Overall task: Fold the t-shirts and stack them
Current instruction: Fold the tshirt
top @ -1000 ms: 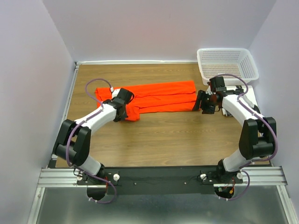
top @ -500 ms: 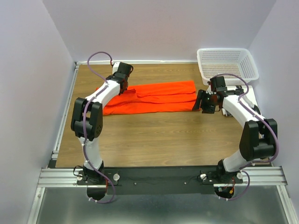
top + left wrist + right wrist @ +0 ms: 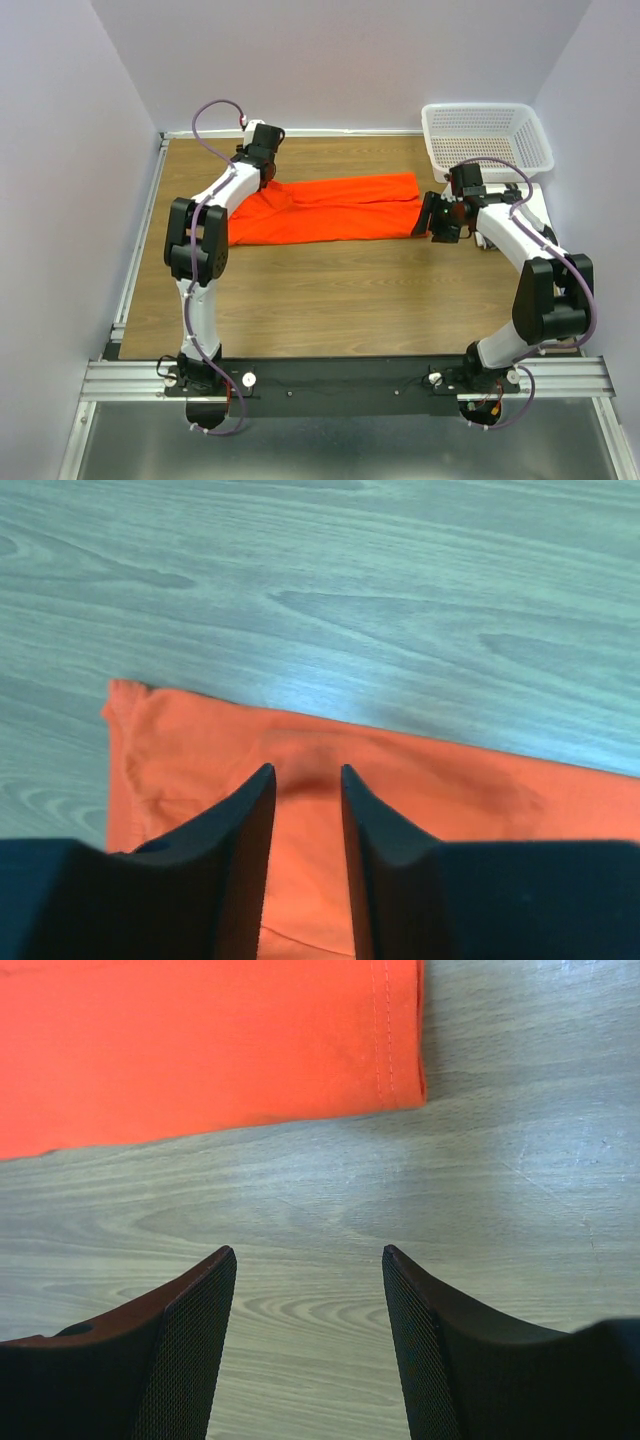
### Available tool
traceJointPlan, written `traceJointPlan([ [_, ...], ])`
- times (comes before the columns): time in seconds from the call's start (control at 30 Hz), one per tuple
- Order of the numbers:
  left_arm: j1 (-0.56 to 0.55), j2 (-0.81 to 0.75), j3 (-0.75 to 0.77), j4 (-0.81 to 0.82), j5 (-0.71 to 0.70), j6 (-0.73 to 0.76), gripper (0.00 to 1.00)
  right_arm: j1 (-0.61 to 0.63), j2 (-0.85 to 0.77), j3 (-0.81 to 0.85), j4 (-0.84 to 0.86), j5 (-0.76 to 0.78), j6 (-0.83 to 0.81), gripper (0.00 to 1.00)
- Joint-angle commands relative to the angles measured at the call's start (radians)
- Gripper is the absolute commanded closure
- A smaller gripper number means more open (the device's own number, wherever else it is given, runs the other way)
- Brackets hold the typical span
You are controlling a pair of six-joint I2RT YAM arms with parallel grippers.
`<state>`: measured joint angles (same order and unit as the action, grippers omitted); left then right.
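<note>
Lying flat, the orange t-shirt [image 3: 430,800] sits beneath the parted left gripper [image 3: 305,772]

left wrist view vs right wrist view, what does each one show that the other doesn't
Only the left wrist view: the left gripper, jaws a narrow gap apart, directly over the t-shirt, with a rounded corner of the cloth at the left and a slight pucker just ahead of the tips.
Only the right wrist view: the right gripper, jaws wide apart over bare wood, and the cloth's straight stitched hem ending in a square corner.
Both: the orange-red t-shirt lying flat on the wooden table.
</note>
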<state>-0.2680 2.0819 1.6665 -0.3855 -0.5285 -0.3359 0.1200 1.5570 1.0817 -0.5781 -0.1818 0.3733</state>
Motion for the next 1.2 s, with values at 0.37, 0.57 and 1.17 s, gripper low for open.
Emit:
traceJointPlan([
  [0.37,0.111,-0.324,-0.233,-0.027,0.082,-0.147,0.29,-0.016,0.092,0.024,0.17,-0.022,0.133,0.37],
  [0.57,0.31,-0.653,-0.658,0.062,0.275,-0.239,0.18,-0.1,0.083,-0.121,0.351,-0.102,0.309,0.33],
  [1.17,0.474,-0.663,-1.01,0.346,0.575,-0.39,0.14,-0.115,0.077,-0.296,0.624,-0.102,0.538,0.22],
])
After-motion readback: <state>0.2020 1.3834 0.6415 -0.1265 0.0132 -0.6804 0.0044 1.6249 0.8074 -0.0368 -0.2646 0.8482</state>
